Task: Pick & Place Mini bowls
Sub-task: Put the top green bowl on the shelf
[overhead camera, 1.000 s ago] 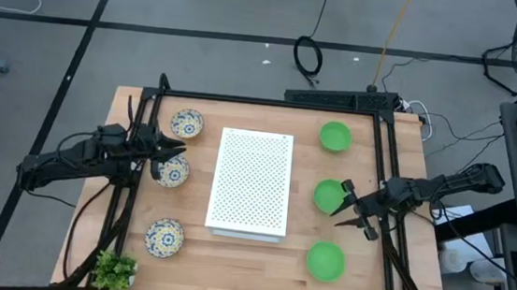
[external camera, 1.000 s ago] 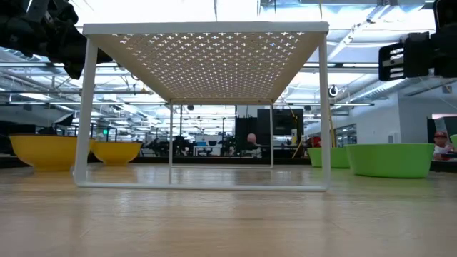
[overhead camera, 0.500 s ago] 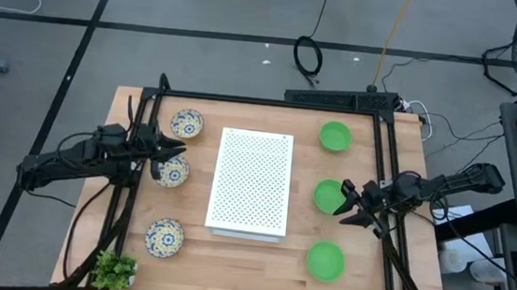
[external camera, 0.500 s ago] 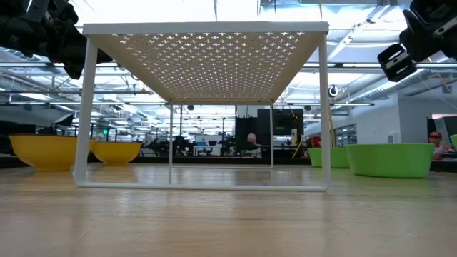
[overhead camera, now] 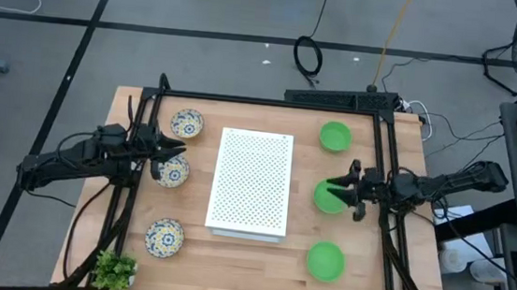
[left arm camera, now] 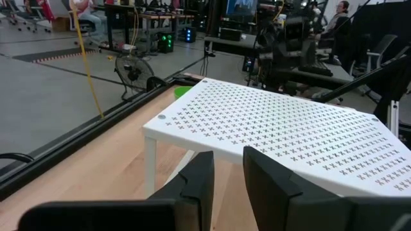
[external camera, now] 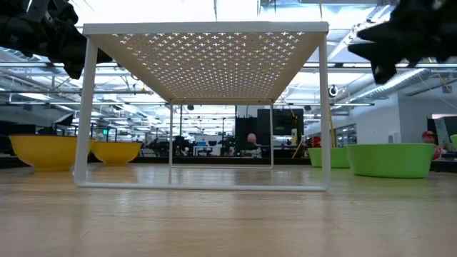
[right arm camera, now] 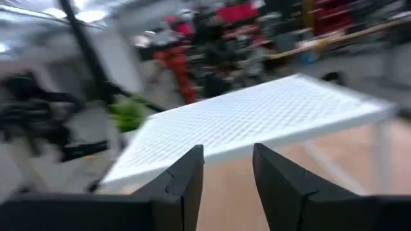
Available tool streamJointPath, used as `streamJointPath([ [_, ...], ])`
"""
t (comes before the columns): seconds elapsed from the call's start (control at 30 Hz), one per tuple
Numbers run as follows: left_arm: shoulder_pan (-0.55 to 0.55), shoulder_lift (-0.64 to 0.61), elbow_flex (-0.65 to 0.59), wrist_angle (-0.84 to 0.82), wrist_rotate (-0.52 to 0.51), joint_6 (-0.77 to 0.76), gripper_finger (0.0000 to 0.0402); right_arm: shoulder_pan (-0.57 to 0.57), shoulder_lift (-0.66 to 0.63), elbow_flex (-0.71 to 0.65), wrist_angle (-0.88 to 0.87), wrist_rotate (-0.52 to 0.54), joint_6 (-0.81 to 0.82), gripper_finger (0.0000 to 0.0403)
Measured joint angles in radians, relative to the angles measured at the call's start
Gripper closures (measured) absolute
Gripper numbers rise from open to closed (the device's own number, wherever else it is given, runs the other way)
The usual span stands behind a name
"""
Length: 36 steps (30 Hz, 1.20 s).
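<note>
Three cream patterned mini bowls stand along the table's left side [overhead camera: 186, 122], [overhead camera: 172, 172], [overhead camera: 164, 238]. Three green mini bowls stand along the right side [overhead camera: 335, 136], [overhead camera: 327, 198], [overhead camera: 325, 262]. All rest on their bases on the wood. My left gripper [overhead camera: 169, 159] hangs open just above the middle patterned bowl, touching nothing; its fingers show in the left wrist view [left arm camera: 228, 183]. My right gripper [overhead camera: 341, 197] is open over the middle green bowl's right part, above it. It also shows in the low view [external camera: 400, 36] and the right wrist view [right arm camera: 228, 183].
A white perforated board [overhead camera: 252, 182] on four legs stands in the table's middle between the two rows of bowls. A small leafy plant [overhead camera: 114, 270] sits at the near left corner. A black frame [overhead camera: 385, 147] runs along the table's edges.
My right gripper has gone toward the table's far edge and a little left, from beside the gap between the middle and near green bowls to over the middle green bowl, turning about its wrist as it went. My left gripper has kept still.
</note>
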Motion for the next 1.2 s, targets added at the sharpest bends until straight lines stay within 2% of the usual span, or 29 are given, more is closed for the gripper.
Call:
streamJointPath([
  [0.17, 0.0, 0.0, 0.0, 0.0, 0.0, 0.0, 0.0314, -0.049, 0.195, 0.259, -0.364, 0.166, -0.062, 0.0239],
  [0.27, 0.0, 0.0, 0.0, 0.0, 0.0, 0.0, 0.0314, -0.141, 0.348, 0.429, -0.561, 0.238, -0.086, 0.0211],
  [0.37, 0.0, 0.0, 0.0, 0.0, 0.0, 0.0, 0.0314, -0.271, 0.507, 0.554, -0.67, 0.244, -0.107, 0.019],
  [0.47, 0.0, 0.0, 0.0, 0.0, 0.0, 0.0, 0.0314, -0.422, 0.649, 0.616, -0.703, 0.151, -0.136, 0.0181],
  [0.6, 0.0, 0.0, 0.0, 0.0, 0.0, 0.0, 0.0314, -0.619, 0.803, 0.629, -0.69, -0.068, -0.136, 0.0181],
  [0.77, 0.0, 0.0, 0.0, 0.0, 0.0, 0.0, 0.0314, -0.781, 0.945, 0.628, -0.681, -0.096, -0.148, 0.0187],
  [1.0, 0.0, 0.0, 0.0, 0.0, 0.0, 0.0, 0.0314, -0.86, 1.04, 0.629, -0.671, -0.256, -0.144, 0.0184],
  [1.2, 0.0, 0.0, 0.0, 0.0, 0.0, 0.0, 0.0314, -0.858, 1.081, 0.629, -0.664, -0.243, -0.151, 0.019],
])
